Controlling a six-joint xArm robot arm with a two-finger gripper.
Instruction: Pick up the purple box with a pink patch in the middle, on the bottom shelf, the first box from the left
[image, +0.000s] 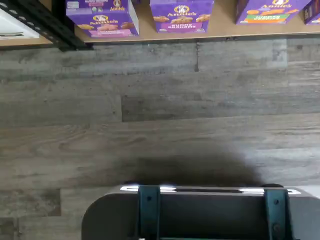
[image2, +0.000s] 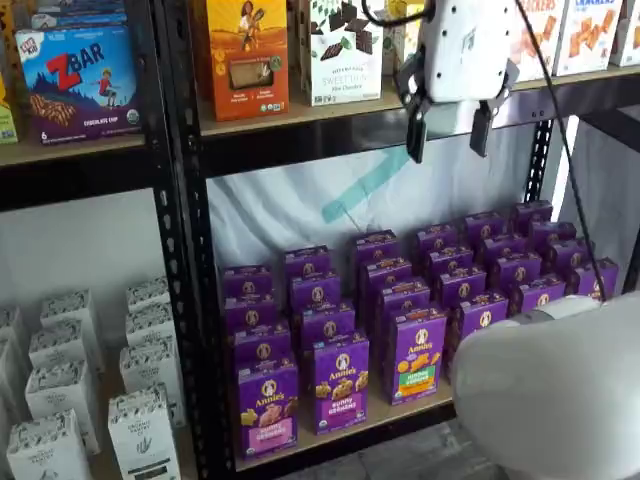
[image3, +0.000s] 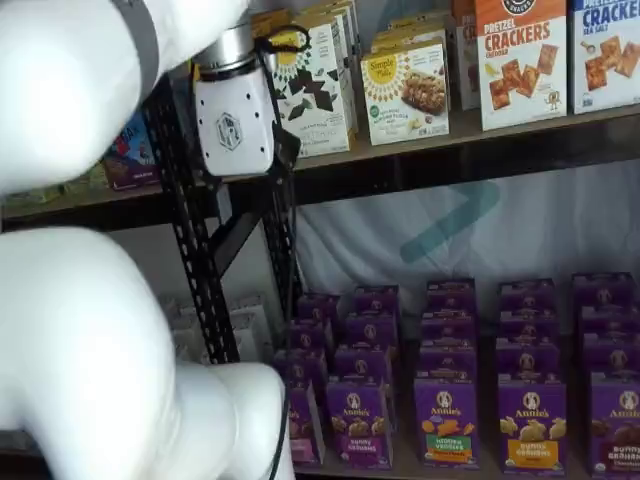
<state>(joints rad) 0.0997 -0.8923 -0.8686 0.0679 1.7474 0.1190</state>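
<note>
The pincer (image2: 449, 131) is seen high up in a shelf view, hung at the level of the upper shelf board, its white body pointed down and its two short black fingers (image2: 416, 135) set plainly apart with nothing between them. A black cable is run beside it. In both shelf views the arm's white rounded links are seen bulky and smooth in the foreground; one link (image3: 70, 340) is laid across the lower left.

Well below the pincer and to its left, the purple box (image2: 267, 407) is stood upright at the front left corner of the bottom shelf (image2: 350, 432), first in the front row, untouched. It is a flat-faced cardboard carton with a round logo, pictured snacks and a pink band low on its front. In the wrist view the same box (image: 102, 17) is seen at the shelf's edge, far from the camera, with grey wood-grain plank floor (image: 160, 110) between.

Just beside it, a printed purple carton (image2: 341, 382) is stood, then one with a green patch (image2: 417, 354). The shelf is a pale wooden board with a black metal rail, held by black perforated uprights (image2: 185, 240). Further right below the pincer, rows of like purple cartons are ranked back.
</note>
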